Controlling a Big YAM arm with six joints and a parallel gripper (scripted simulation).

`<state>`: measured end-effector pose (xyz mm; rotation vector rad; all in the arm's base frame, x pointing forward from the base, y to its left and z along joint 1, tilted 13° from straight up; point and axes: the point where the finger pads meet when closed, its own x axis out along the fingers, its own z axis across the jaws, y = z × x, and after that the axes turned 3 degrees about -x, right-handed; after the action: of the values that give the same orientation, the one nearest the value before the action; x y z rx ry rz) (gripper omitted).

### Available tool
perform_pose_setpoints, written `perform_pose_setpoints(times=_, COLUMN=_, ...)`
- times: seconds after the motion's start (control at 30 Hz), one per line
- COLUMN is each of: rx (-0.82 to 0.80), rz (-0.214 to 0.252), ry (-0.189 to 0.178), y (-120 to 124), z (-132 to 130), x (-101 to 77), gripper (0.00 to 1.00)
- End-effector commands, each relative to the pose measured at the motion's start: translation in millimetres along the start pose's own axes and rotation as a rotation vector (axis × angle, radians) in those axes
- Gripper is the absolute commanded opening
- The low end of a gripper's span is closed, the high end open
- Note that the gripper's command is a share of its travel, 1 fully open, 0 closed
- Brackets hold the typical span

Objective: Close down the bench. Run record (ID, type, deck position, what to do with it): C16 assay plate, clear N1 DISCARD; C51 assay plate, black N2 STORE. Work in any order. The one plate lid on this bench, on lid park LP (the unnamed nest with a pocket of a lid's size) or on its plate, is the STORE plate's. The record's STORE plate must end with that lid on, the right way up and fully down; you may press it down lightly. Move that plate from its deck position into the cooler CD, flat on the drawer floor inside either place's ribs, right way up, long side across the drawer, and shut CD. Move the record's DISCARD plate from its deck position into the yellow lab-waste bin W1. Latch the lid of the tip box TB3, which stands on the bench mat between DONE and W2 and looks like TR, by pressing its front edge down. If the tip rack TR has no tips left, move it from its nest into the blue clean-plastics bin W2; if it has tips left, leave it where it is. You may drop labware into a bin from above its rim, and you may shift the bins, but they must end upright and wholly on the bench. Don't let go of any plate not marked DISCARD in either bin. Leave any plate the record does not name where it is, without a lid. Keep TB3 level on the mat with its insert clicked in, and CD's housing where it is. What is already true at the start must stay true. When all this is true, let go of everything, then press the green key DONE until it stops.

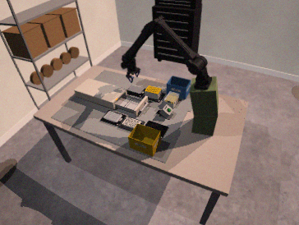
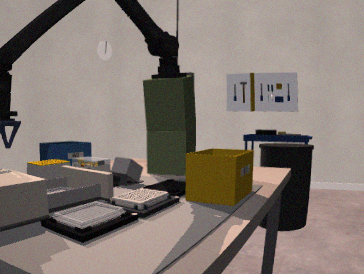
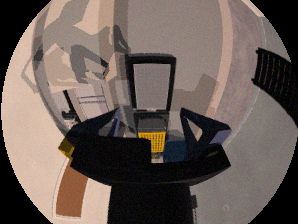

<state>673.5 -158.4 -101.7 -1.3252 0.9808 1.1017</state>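
Observation:
My gripper (image 1: 131,76) is open and empty. It hangs above the lid park at the back of the mat, where a flat greyish lid (image 1: 135,90) lies in a dark frame. The lid also shows in the wrist view (image 3: 152,83), just ahead of the spread fingers. The gripper is also at the left edge of the exterior view (image 2: 9,134). The cooler CD (image 1: 95,94) has its drawer (image 1: 132,105) pulled open. A clear plate (image 1: 112,117), a white dotted plate (image 1: 132,121) and a black plate (image 1: 157,127) sit in a row of nests. The tip rack TR (image 1: 154,91) shows a yellow top.
The yellow bin W1 (image 1: 144,139) stands at the mat's front edge. The blue bin W2 (image 1: 178,86) stands at the back. The tip box TB3 (image 1: 172,98) and the DONE key block (image 1: 166,111) lie between them. The green arm pedestal (image 1: 204,104) stands at the right.

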Motion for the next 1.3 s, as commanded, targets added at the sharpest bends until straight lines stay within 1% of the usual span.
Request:
perform_pose_setpoints(times=0.0, rx=0.007, rz=-0.032, ry=0.010, y=-9.2, z=-13.8, x=-28.1, gripper=1.00)
perform_pose_setpoints(times=0.03, rx=0.007, rz=-0.032, ry=0.010, y=-9.2, z=-13.8, x=-28.1, gripper=1.00)
perform_pose_setpoints(times=0.07, rx=0.012, rz=0.000, ry=-0.001, y=0.2, z=-13.6, x=-3.0, gripper=1.00)
perform_pose_setpoints(times=0.1, rx=0.012, rz=0.007, ry=-0.003, y=4.0, z=-12.6, x=-2.4, gripper=1.00)
perform_pose_setpoints(times=0.13, rx=0.011, rz=0.006, ry=-0.002, y=4.4, z=-12.0, x=-7.4, gripper=1.00)
perform_pose_setpoints(times=0.2, rx=0.006, rz=-0.037, ry=0.012, y=-11.8, z=-14.6, x=-36.4, gripper=1.00)
perform_pose_setpoints(times=0.23, rx=0.005, rz=-0.048, ry=0.016, y=-17.5, z=-16.1, x=-41.1, gripper=1.00)
perform_pose_setpoints(times=0.3, rx=0.007, rz=-0.038, ry=0.012, y=-12.3, z=-14.7, x=-40.4, gripper=1.00)
perform_pose_setpoints(times=0.4, rx=0.007, rz=-0.044, ry=0.014, y=-14.5, z=-15.4, x=-40.3, gripper=1.00)
perform_pose_setpoints(times=0.43, rx=0.009, rz=-0.022, ry=0.007, y=-6.4, z=-14.3, x=-25.7, gripper=1.00)
perform_pose_setpoints(times=0.47, rx=0.011, rz=-0.010, ry=0.003, y=-2.1, z=-13.7, x=-18.3, gripper=1.00)
perform_pose_setpoints(times=0.5, rx=0.011, rz=-0.006, ry=0.002, y=-0.5, z=-13.4, x=-15.7, gripper=1.00)
perform_pose_setpoints(times=0.6, rx=0.011, rz=-0.006, ry=0.002, y=-0.5, z=-13.5, x=-15.7, gripper=1.00)
perform_pose_setpoints(times=0.63, rx=0.008, rz=-0.038, ry=0.012, y=-12.2, z=-15.2, x=-36.1, gripper=1.00)
perform_pose_setpoints(times=0.67, rx=0.008, rz=-0.039, ry=0.013, y=-12.6, z=-15.2, x=-36.8, gripper=1.00)
perform_pose_setpoints(times=0.73, rx=0.008, rz=-0.037, ry=0.012, y=-11.9, z=-15.1, x=-35.5, gripper=1.00)
perform_pose_setpoints(times=0.77, rx=0.009, rz=-0.029, ry=0.009, y=-9.0, z=-14.7, x=-30.3, gripper=1.00)
perform_pose_setpoints(times=0.8, rx=0.009, rz=-0.027, ry=0.009, y=-8.5, z=-14.6, x=-29.4, gripper=1.00)
perform_pose_setpoints(times=1.27, rx=0.009, rz=-0.027, ry=0.009, y=-8.5, z=-14.6, x=-29.4, gripper=1.00)
